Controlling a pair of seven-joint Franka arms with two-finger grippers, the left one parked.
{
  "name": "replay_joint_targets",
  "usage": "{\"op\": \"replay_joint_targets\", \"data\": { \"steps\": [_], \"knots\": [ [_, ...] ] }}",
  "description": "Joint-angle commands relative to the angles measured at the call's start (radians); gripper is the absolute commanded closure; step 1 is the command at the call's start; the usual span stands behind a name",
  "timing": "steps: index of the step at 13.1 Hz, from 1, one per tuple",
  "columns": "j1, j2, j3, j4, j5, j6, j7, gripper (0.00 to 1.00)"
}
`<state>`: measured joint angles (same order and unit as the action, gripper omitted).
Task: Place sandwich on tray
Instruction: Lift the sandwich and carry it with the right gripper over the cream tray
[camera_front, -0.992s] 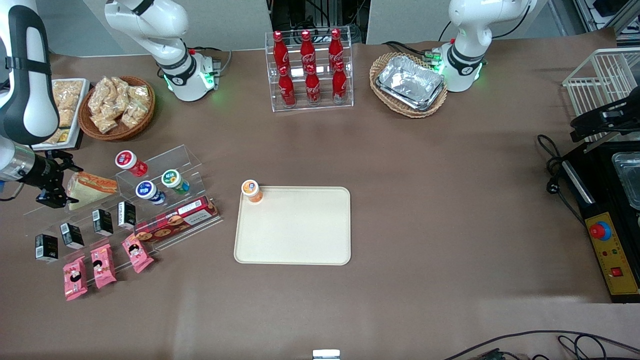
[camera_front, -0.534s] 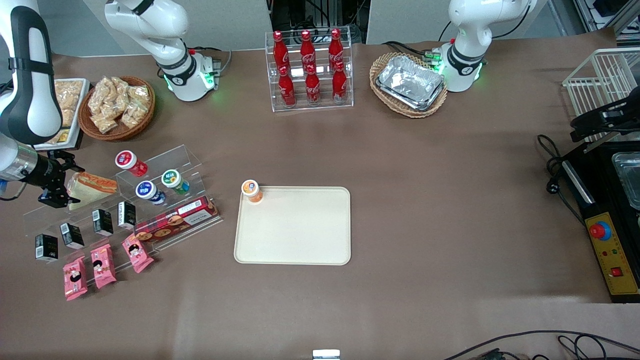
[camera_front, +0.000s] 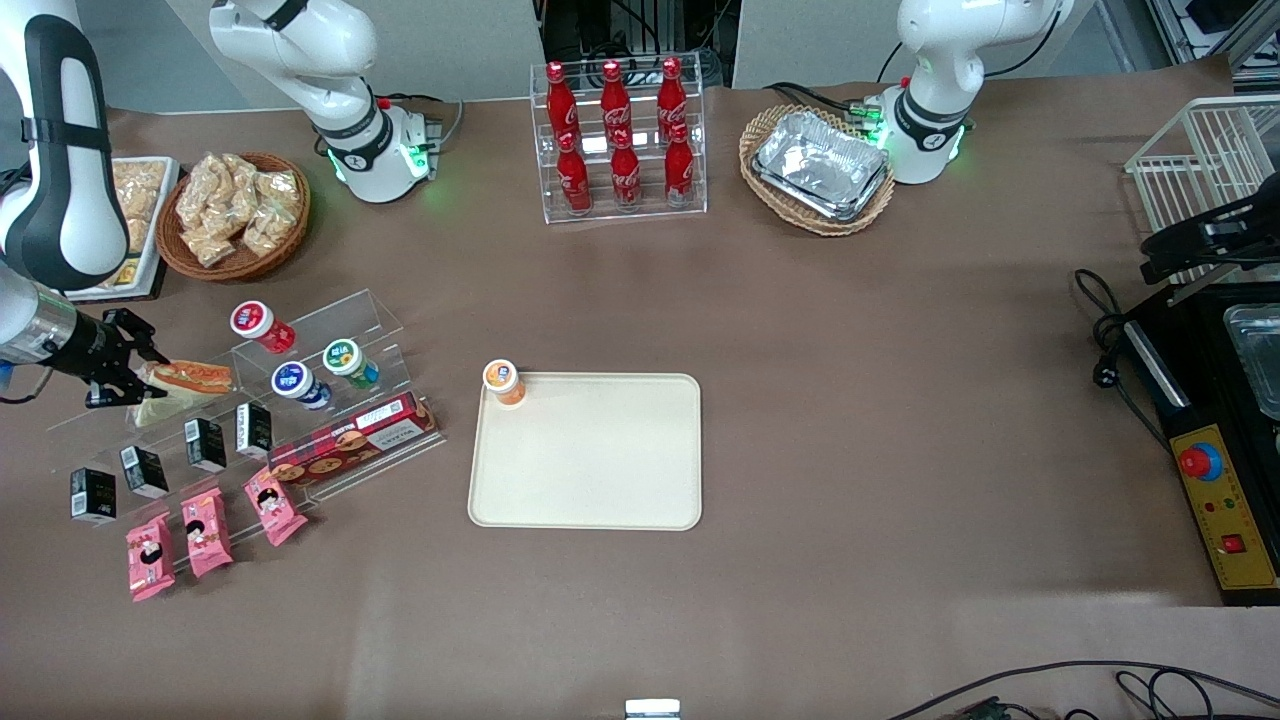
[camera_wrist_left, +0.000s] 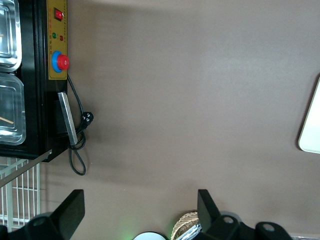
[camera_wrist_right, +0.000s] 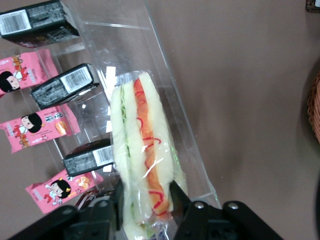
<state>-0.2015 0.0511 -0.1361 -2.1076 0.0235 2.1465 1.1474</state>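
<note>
The sandwich (camera_front: 188, 381), a wedge of white bread in clear wrap with an orange-red stripe, stands on edge on the clear stepped shelf (camera_front: 372, 305) at the working arm's end of the table. My right gripper (camera_front: 136, 379) is at the sandwich's end, fingers closed against both of its sides. The right wrist view shows the sandwich (camera_wrist_right: 142, 145) pinched between the fingers of the gripper (camera_wrist_right: 145, 197). The cream-beige tray (camera_front: 600, 470) lies flat mid-table, well apart from the sandwich, and its edge shows in the left wrist view (camera_wrist_left: 311, 125).
A small orange-lidded cup (camera_front: 503, 381) stands on the tray's corner. The shelf also holds three small bottles (camera_front: 292, 378), black cartons (camera_front: 205, 444), a red biscuit box (camera_front: 352, 440) and pink packets (camera_front: 207, 532). A snack basket (camera_front: 234, 214) and a cola rack (camera_front: 620, 140) stand farther back.
My gripper has closed in on the sandwich's end. The sandwich has turned slightly, its orange stripe still facing up.
</note>
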Motion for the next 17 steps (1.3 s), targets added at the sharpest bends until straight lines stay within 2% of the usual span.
{"op": "replay_joint_targets", "data": {
  "steps": [1, 4, 6, 9, 11, 13, 17],
  "knots": [
    [0.004, -0.04, 0.015, 0.017, -0.008, 0.004, -0.035, 0.96],
    [0.004, -0.037, 0.055, 0.188, -0.007, -0.172, -0.044, 1.0],
    [0.005, -0.024, 0.12, 0.305, 0.007, -0.287, -0.022, 1.0],
    [0.048, -0.001, 0.225, 0.406, 0.01, -0.353, 0.199, 1.0],
    [0.132, 0.016, 0.259, 0.425, 0.012, -0.353, 0.324, 1.0],
    [0.248, 0.064, 0.26, 0.454, 0.0, -0.349, 0.524, 1.0],
    [0.442, 0.251, 0.259, 0.604, -0.025, -0.329, 0.822, 1.0]
  ]
}}
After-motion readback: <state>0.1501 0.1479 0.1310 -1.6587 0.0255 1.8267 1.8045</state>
